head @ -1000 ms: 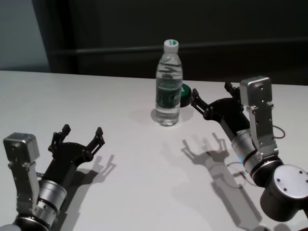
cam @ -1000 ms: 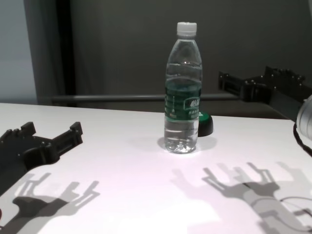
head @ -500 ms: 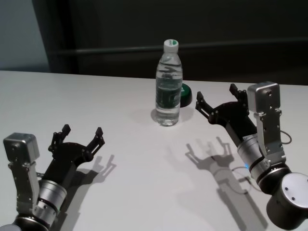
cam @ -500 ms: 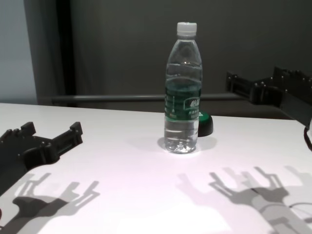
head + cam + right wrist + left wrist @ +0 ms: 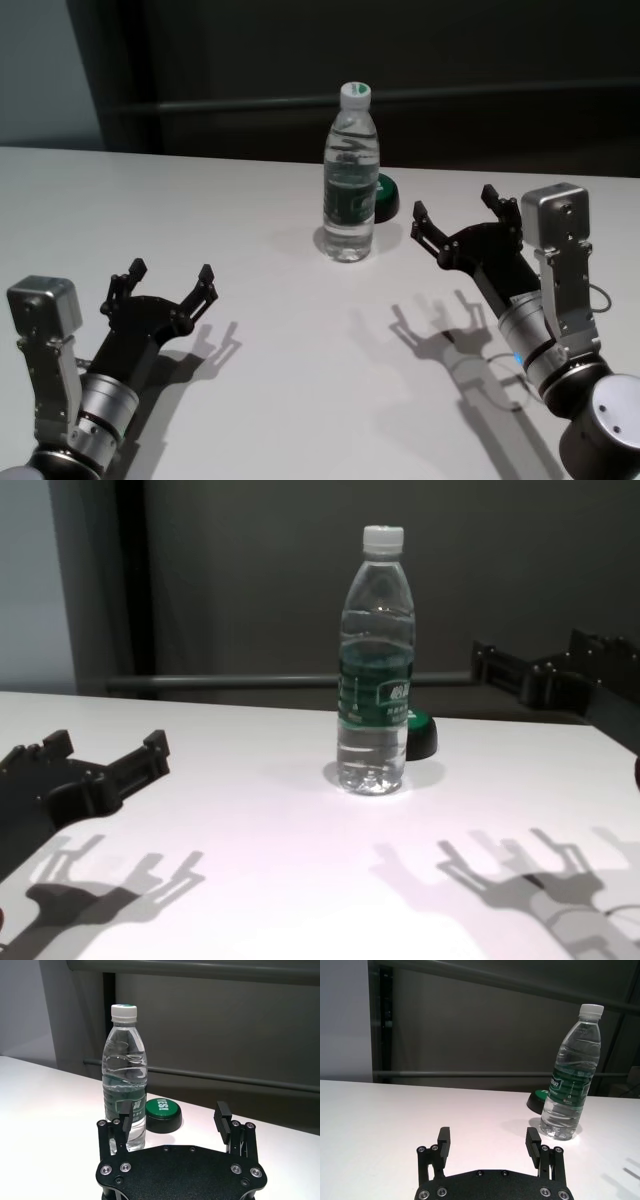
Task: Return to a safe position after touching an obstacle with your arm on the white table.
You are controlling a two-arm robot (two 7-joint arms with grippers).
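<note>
Now my right gripper (image 5: pixel 453 227) has pulled back and away from the bottle (image 5: pixel 351 176). A moment ago it was up close to the bottle, near the small green-topped dome (image 5: pixel 386 195). It is now farther to my right and nearer to me, with clear space between it and the bottle. Its fingers are spread wide and hold nothing.

The bottle stands straight up on the white tabletop (image 5: pixel 250 200), near the middle and toward the far side. It has not tipped or slid. The dome sits just behind it, on the right.

My left gripper (image 5: pixel 165 282) has not moved at all. It rests low near my left side, well apart from the bottle, with its fingers spread and nothing in them.

I think this means the touch is done and I am on my way back to a safe spot. My right arm likely has a bit more pulling back to do, so it ends up tucked like my left one.
</note>
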